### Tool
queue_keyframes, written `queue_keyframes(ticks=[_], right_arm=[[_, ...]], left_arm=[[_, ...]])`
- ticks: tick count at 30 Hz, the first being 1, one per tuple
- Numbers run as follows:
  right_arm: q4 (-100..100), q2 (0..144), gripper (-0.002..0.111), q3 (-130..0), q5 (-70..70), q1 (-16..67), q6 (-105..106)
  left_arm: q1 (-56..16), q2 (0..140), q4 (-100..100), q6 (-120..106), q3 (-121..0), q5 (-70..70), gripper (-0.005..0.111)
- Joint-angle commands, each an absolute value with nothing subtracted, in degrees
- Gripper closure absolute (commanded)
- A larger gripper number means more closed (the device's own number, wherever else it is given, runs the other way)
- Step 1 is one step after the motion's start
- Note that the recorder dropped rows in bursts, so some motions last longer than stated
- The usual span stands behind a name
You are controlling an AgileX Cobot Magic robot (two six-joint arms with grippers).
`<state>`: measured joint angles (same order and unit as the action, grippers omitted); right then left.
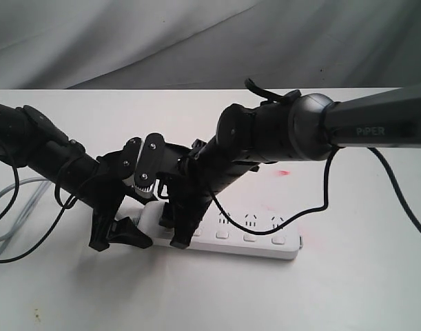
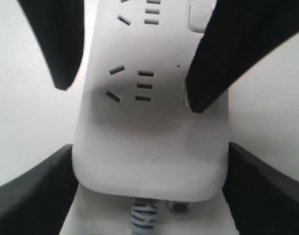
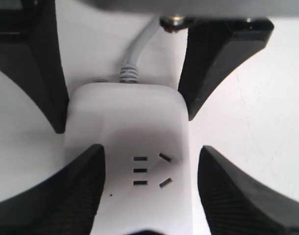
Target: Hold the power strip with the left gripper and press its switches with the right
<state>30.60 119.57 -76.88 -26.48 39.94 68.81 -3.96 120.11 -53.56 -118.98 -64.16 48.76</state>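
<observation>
- Two sets of jaws sit at the cord end of the power strip (image 1: 265, 243), which lies flat on the white worktop (image 1: 362, 289).
- Jaws of the left gripper (image 2: 149, 147) are closed across the strip's width right at that end, one black finger against each long side. Looks like contact on both.
- Jaws of the right gripper (image 3: 151, 152) are spread wide, next along the strip, over the first socket set.
- One right finger overlaps the strip's switch edge; cannot tell if it presses anything. The other stands off the opposite long side with a clear gap.
- Three of the switches (image 1: 249, 238) show uncovered, further along the strip.
- Grey cord (image 3: 133, 58) exits the strip's end between the left fingers.
- Left arm (image 1: 52, 158) comes in from the strip's cord side, right arm (image 1: 375, 124) from its far-end side.
</observation>
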Motion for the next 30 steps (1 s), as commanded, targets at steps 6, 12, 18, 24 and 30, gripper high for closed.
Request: queue_keyframes(ticks=[6,12,18,24,30], right_arm=[[30.16,120.55,0.055,-77.09,-26.12,40.07,69.20],[28.85,120.56,0.055,-77.09,-27.02,40.07,69.92],[28.43,121.06,0.055,-77.09,-28.19,40.07,72.21],[27.31,121.75,0.055,-77.09,-30.19,40.16,73.81],[26.90,121.75,0.055,-77.09,-30.84,40.16,74.62]], left_arm=[[-4.24,120.09,-51.80,-119.10,-64.28,48.20,0.039],[-4.24,120.09,-51.80,-119.10,-64.28,48.20,0.039],[-4.24,120.09,-51.80,-118.94,-64.28,48.20,0.039],[-4.24,120.09,-51.80,-118.94,-64.28,48.20,0.039],[-4.24,120.09,-51.80,-119.09,-64.28,48.20,0.039]])
